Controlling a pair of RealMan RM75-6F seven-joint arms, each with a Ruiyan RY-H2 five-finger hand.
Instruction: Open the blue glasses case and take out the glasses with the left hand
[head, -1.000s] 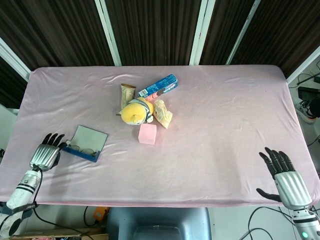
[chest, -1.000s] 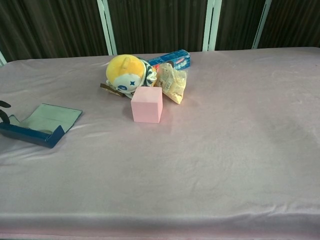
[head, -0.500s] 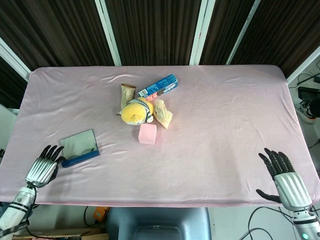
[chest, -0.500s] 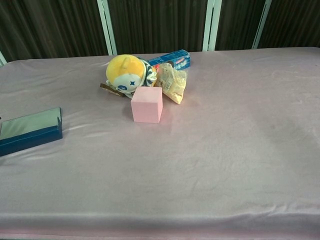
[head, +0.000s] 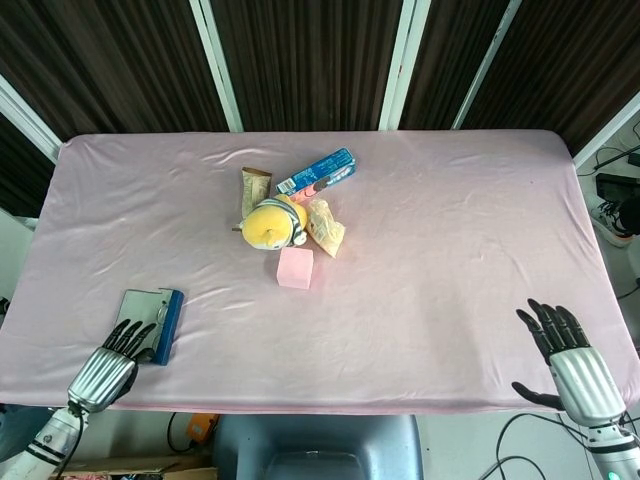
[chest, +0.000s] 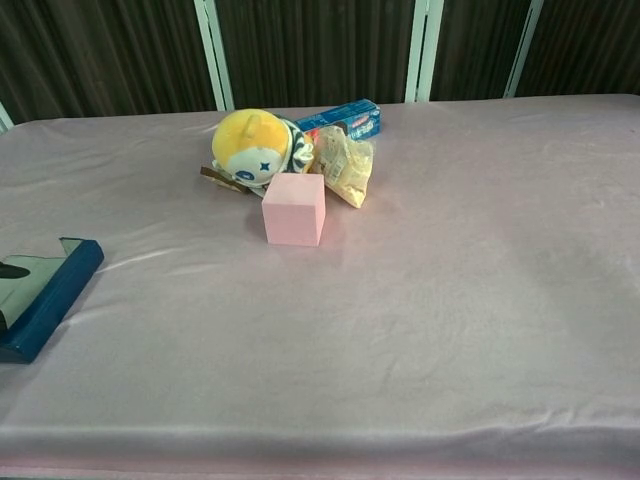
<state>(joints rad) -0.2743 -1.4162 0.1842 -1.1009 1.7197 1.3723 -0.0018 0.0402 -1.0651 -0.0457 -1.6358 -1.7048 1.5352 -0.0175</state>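
The blue glasses case (head: 167, 325) lies open near the table's front left corner, its grey lining (head: 141, 305) facing up; in the chest view the glasses case (chest: 50, 300) sits at the far left edge. I cannot make out the glasses inside it. My left hand (head: 108, 368) is at the front edge just below the case, and its spread fingertips (head: 134, 334) reach onto the case's near end. A dark fingertip (chest: 12, 270) shows over the lining. My right hand (head: 575, 365) hovers with fingers apart at the front right corner, holding nothing.
A yellow plush toy (head: 272, 224), a snack bag (head: 326, 227), a blue toothpaste box (head: 317, 172), a brown wrapper (head: 254, 187) and a pink cube (head: 295, 267) cluster at the table's middle back. A pink cloth (head: 450, 250) covers the table.
The case has turned and slid toward the front left edge, its lid now lying along the table's depth. My left hand drew back toward the front edge and shifted right. The right hand stayed put.
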